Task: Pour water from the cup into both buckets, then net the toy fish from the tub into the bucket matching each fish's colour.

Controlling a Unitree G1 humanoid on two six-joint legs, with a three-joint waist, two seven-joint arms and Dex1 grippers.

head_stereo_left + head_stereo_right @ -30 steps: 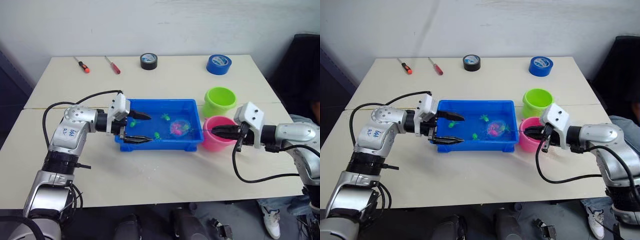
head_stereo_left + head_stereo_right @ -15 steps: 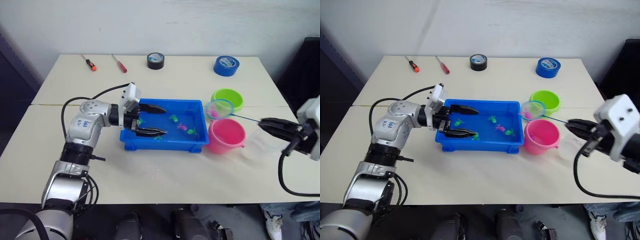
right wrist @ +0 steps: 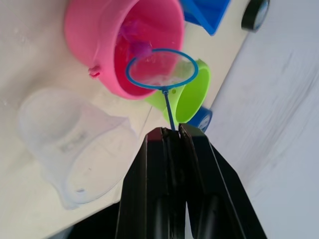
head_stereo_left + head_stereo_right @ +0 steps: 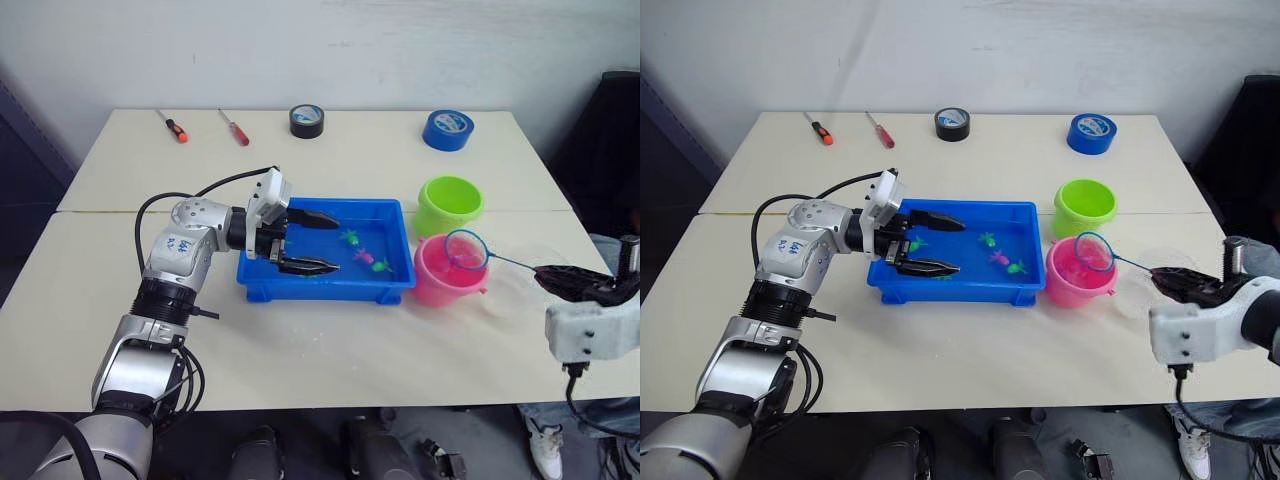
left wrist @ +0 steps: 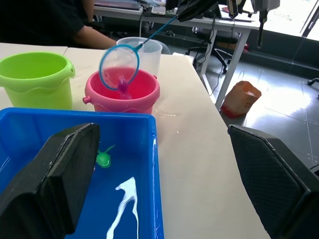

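- The right gripper (image 3: 169,133) is held raised at the table's right edge, forearm pointing inward, and its two black fingers are pressed together on the thin handle of the net (image 4: 466,250).
- The net's light blue hoop is held over the pink bucket (image 4: 445,272), tilted, with a magenta toy fish (image 5: 122,84) seen in its mesh (it hangs just above the bucket's opening).
- The left arm is bent at the elbow and reaches across the near left corner of the blue tub (image 4: 325,285); the left gripper (image 4: 312,241) is spread wide, nothing being held, its fingers lying level over the tub's left half.
- Green fish (image 4: 380,266) and a pink fish (image 4: 363,256) are seen in the tub's water, towards its right side.
- The lime green bucket (image 4: 449,203) is placed just behind the pink one, both right of the tub.
- The clear measuring cup (image 3: 70,147) is set upright on the table (image 4: 300,345) just right of the pink bucket, beneath the net's handle.
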